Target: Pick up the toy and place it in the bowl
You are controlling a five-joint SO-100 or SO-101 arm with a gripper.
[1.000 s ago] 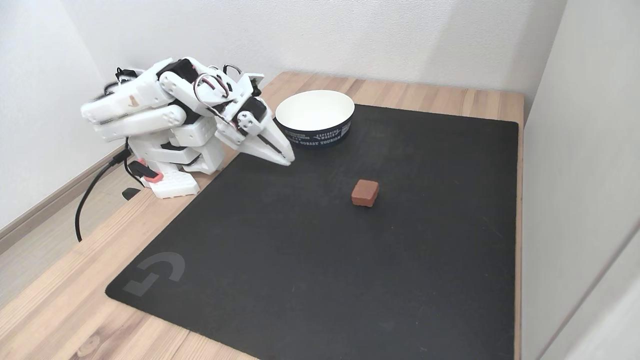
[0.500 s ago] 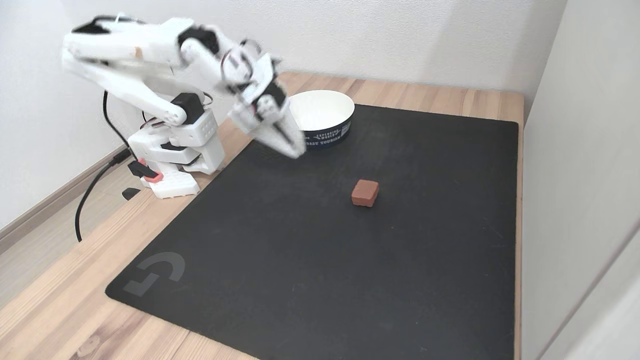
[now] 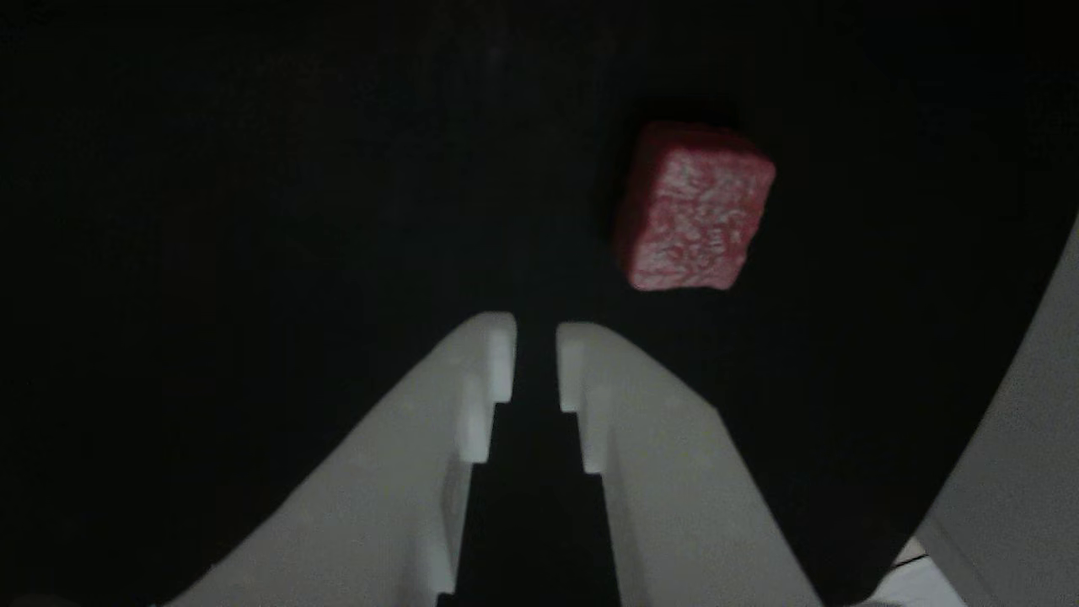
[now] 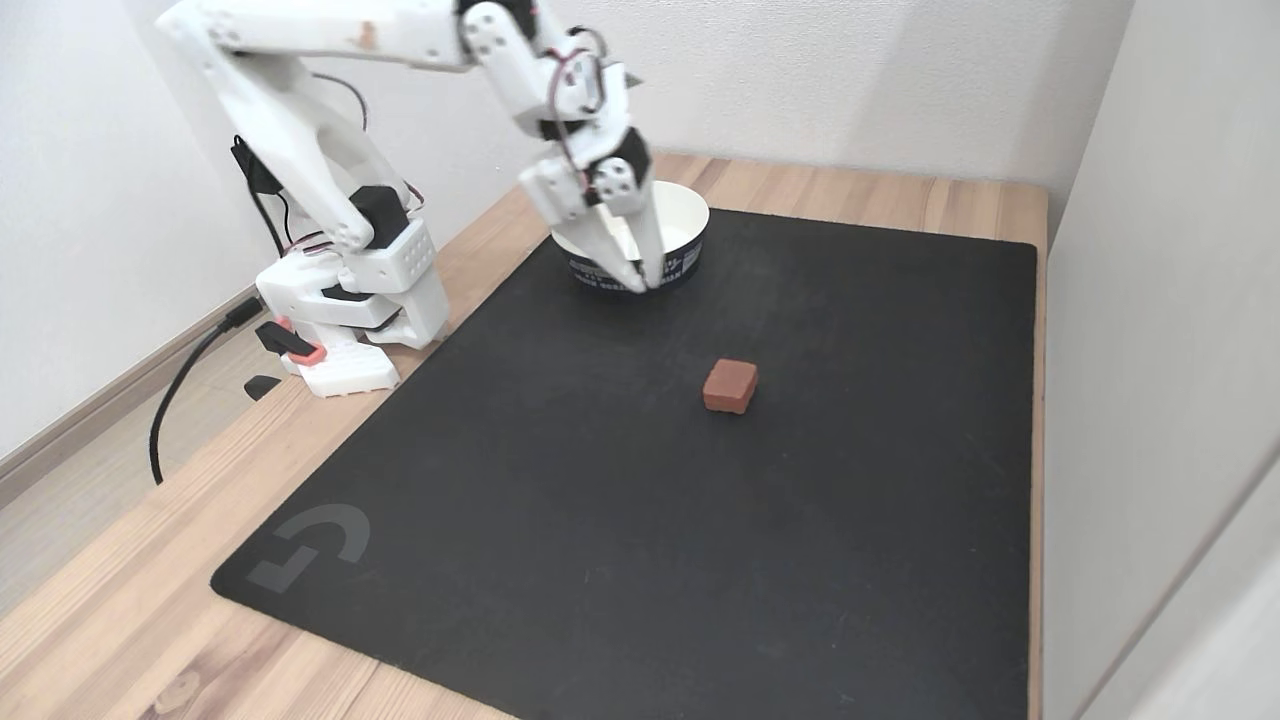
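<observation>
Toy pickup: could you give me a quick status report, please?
Claw raised in front of the bowl, nearly closed, holding nothing. Toy alone on the black mat, untouched. Nothing between claw and toy.

Below the gripper (image 4: 640, 284) we see a black mat (image 4: 620, 520) spread over a light wooden table (image 4: 120, 600), a grey logo (image 4: 310, 545) printed near its corner, well away from the gripper. A black cable (image 4: 175, 390) trails off the table behind it, and white walls (image 4: 800, 70) rise beyond.
</observation>
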